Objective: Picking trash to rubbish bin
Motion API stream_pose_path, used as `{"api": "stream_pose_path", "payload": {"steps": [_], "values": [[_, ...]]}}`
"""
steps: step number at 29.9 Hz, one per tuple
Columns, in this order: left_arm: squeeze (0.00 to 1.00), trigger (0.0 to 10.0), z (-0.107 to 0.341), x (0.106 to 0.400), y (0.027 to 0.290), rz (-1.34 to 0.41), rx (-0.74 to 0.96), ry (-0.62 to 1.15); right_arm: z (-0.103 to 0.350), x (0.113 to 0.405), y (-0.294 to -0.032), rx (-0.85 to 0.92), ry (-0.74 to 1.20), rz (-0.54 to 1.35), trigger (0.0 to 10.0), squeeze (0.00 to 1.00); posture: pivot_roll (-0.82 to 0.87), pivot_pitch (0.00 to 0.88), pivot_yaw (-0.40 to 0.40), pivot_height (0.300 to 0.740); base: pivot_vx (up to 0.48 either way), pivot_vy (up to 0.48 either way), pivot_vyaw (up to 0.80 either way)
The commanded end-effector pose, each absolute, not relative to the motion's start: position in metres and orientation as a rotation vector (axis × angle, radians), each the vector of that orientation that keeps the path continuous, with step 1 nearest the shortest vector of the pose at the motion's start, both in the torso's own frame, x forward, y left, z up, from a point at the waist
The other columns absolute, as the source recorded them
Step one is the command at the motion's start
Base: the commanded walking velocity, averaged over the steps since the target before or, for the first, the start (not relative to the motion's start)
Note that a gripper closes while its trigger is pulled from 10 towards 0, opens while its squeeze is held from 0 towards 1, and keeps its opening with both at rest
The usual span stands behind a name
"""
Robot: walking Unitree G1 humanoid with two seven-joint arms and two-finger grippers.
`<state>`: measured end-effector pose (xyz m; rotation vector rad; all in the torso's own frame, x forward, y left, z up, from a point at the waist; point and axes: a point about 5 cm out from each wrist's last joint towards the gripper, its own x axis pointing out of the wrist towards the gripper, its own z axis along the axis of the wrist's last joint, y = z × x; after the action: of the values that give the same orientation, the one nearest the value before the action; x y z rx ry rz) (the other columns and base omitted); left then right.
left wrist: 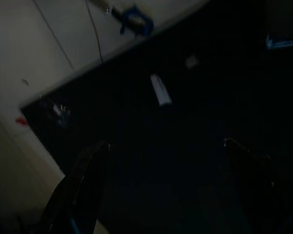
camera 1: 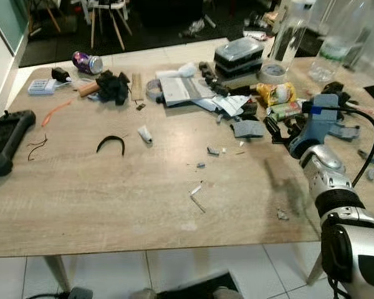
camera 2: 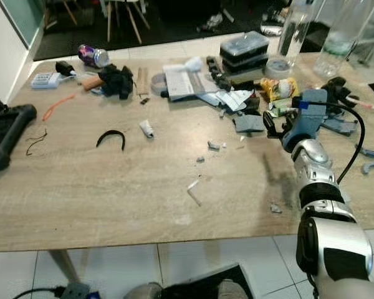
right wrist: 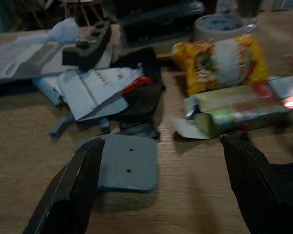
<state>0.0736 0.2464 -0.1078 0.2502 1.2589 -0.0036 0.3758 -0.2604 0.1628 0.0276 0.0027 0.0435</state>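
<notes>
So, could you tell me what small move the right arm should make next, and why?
Probably ease the right gripper forward and down over the crumpled green carton. Its fingers are spread wide and hold nothing, and the carton lies on the table just ahead, beside the yellow snack packet.

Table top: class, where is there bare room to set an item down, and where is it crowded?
Bare wood runs along the table's near edge, between the black controller and the right gripper, below the black curved strip. The far right is crowded: papers, yellow packet, bottles.
</notes>
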Motion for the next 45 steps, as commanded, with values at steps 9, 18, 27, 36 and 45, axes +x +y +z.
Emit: {"api": "stream_pose_path", "payload": {"steps": [9,18,27,36,45], "values": [[0.0,10.0,-0.103,0.063,0.265,0.022,0.264,1.239,0.187,0.381,-0.267,-0.015,-0.054,0.066,10.0,0.0,0.16,0.22,0.063,0.74,0.0,0.0,0.0],[0.0,10.0,-0.102,0.045,0.274,0.014,0.278,1.262,0.206,0.383,-0.279,-0.046,-0.079,0.032,10.0,0.0,0.18,0.276,0.082,0.74,0.0,0.0,0.0],[0.0,10.0,-0.1,0.036,0.279,0.016,0.28,1.264,0.218,0.388,-0.277,-0.039,-0.07,0.071,10.0,0.0,0.19,0.294,0.089,0.74,0.0,0.0,0.0],[0.0,10.0,-0.1,0.04,0.277,0.01,0.274,1.254,0.206,0.39,-0.267,-0.043,0.021,0.156,10.0,0.0,0.18,0.284,0.08,0.74,0.0,0.0,0.0],[0.0,10.0,-0.102,0.049,0.271,0.001,0.268,1.241,0.178,0.384,-0.253,-0.141,0.268,0.385,10.0,0.0,0.16,0.261,0.076,0.74,0.0,0.0,0.0]]}}
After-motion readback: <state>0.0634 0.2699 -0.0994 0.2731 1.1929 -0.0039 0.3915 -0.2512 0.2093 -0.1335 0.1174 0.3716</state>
